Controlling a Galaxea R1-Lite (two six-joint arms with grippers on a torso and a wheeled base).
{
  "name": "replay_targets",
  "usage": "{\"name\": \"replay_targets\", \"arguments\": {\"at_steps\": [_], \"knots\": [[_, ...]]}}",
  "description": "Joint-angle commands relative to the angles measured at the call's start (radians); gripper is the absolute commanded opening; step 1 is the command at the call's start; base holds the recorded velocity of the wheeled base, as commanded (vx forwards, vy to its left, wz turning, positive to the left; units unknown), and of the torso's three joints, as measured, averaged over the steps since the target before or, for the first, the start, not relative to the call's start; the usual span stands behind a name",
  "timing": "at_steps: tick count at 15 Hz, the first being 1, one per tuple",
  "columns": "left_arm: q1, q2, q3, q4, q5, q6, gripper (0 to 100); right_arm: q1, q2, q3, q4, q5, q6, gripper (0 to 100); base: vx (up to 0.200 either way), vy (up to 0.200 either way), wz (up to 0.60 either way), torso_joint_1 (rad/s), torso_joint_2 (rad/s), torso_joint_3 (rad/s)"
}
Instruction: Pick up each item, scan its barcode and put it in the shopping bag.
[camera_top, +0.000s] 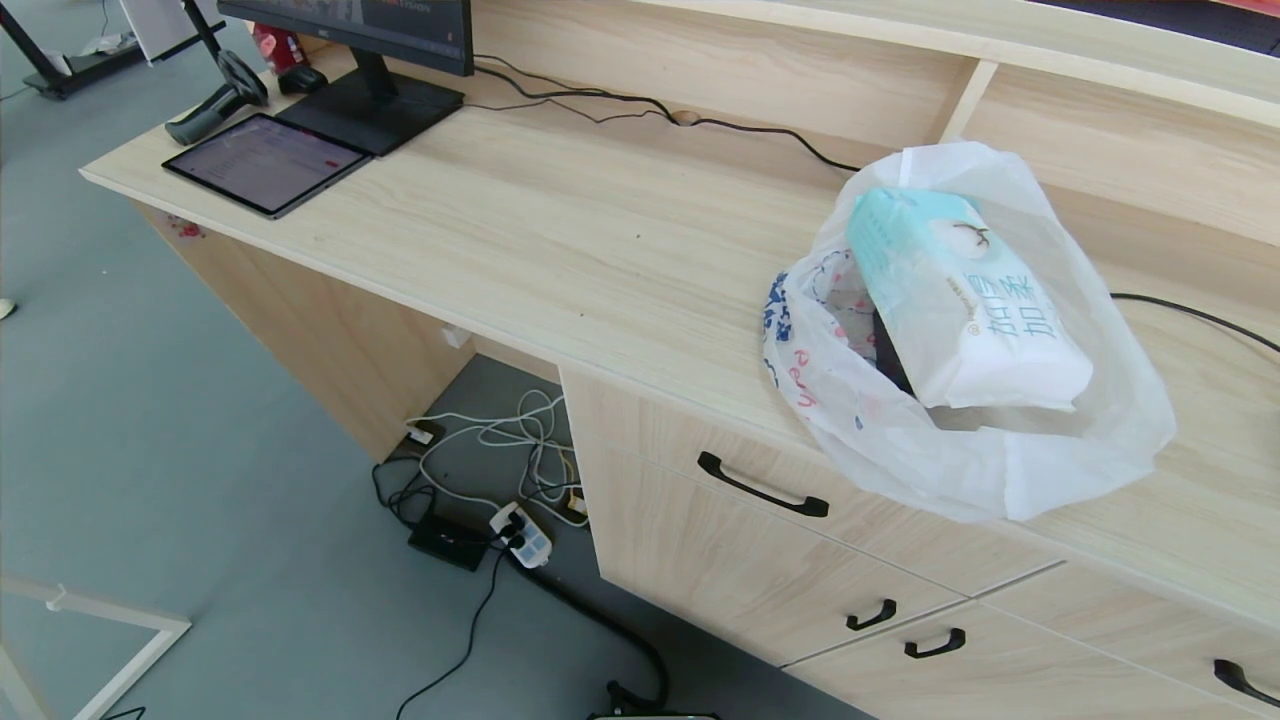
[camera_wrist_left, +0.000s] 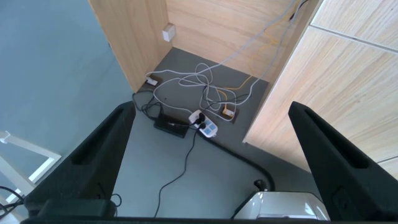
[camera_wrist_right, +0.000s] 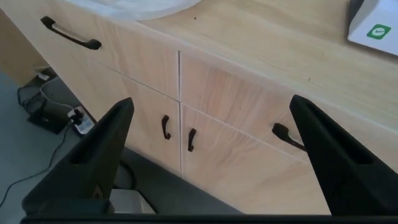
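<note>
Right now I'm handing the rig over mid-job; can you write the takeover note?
Left gripper: open, empty, above the floor cables by the counter.
Right gripper: open, empty, facing the cabinet doors.
Shopping bag lies on the counter, tissue pack inside, over a dark item.
Barcode scanner rests beside the tablet, far left.
Done: tissue pack bagged.
Left: scan and bag any further items.

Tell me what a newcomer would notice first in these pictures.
The white shopping bag at the right front edge of the desk draws the eye first, with a pale blue tissue pack poking out of its mouth. Next come the tablet and handheld scanner at the desk's far left corner, and the tangle of cables on the floor beneath.
</note>
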Motion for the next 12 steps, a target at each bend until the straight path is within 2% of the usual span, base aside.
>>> {"name": "replay_targets", "arguments": {"at_steps": [1,2,4,8,12], "knots": [[0.0,0.0,0.0,-0.001,0.0,0.0,100,0.0,0.003,-0.002,0.041,0.026,0.002,100,0.0,0.0,0.0,0.0,0.0,0.0],[0.0,0.0,0.0,-0.001,0.0,0.0,100,0.0,0.003,-0.002,0.038,0.025,0.008,100,0.0,0.0,0.0,0.0,0.0,0.0],[0.0,0.0,0.0,0.0,0.0,-0.002,100,0.0,0.003,-0.002,0.044,0.023,0.103,100,0.0,0.0,0.0,0.0,0.0,0.0],[0.0,0.0,0.0,0.0,0.001,-0.002,100,0.0,0.003,-0.002,0.044,0.025,0.092,100,0.0,0.0,0.0,0.0,0.0,0.0],[0.0,0.0,0.0,0.0,0.001,-0.028,100,0.0,0.003,-0.002,0.044,0.023,0.091,100,0.0,0.0,0.0,0.0,0.0,0.0]]}}
